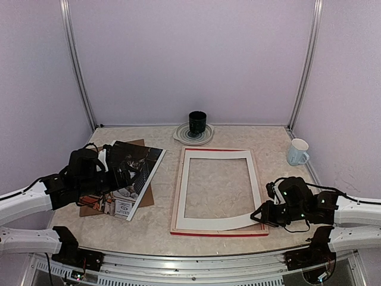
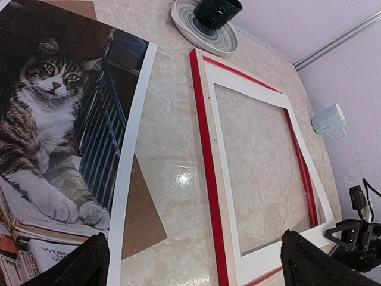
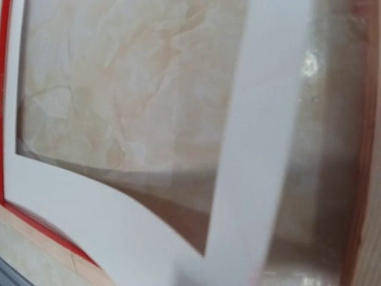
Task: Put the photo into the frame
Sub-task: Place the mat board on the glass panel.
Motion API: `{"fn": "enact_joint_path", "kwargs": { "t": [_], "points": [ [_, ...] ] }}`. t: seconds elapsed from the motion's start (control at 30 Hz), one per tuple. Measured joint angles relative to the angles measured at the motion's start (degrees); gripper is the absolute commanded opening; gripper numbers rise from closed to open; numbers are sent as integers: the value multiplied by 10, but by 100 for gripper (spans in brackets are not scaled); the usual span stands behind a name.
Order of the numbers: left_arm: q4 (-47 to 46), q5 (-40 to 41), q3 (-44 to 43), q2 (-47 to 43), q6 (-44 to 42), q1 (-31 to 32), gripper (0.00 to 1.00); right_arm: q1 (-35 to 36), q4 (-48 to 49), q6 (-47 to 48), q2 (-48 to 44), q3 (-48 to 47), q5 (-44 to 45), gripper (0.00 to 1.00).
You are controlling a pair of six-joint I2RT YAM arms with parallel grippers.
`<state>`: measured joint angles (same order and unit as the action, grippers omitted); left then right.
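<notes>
Near-edge rail (image 1: 196, 262): grey metal, with both arm bases mounted on it.
Table (image 1: 274, 143): glossy beige marble-pattern top, filling the booth floor.
Walls (image 1: 190, 53): plain lilac on three sides, with aluminium posts (image 1: 77, 65) in the two far corners.
Left gripper (image 2: 193, 238): jaws spread wide, holding nothing, hovering over the photo.
Photo (image 1: 134, 170): cat print lying at the table's left on a brown backing board (image 1: 146, 198), beside the frame and not in it.
Frame (image 1: 217, 233): red-edged and flat at centre. A white mat (image 1: 181, 190) lies in it, with its near right corner curled up.
Right gripper (image 1: 257, 215): at that raised corner. Its fingers are not clearly visible, so I cannot tell whether they grip the mat.
Far edge: dark cup (image 1: 197, 122) on a striped plate (image 1: 178, 134), and a light blue mug (image 1: 297, 151) at far right.
</notes>
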<state>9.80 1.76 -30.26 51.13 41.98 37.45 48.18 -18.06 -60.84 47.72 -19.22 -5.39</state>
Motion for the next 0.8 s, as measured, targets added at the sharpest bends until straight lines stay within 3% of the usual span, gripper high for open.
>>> {"fn": "enact_joint_path", "kwargs": {
  "t": [0.1, 0.8],
  "points": [
    [0, 0, 0, 0, 0, 0, 99, 0, -8, 2, 2, -1, 2, 41],
    [-4, 0, 0, 0, 0, 0, 99, 0, -144, 26, 2, -101, 28, 75]
  ]
}}
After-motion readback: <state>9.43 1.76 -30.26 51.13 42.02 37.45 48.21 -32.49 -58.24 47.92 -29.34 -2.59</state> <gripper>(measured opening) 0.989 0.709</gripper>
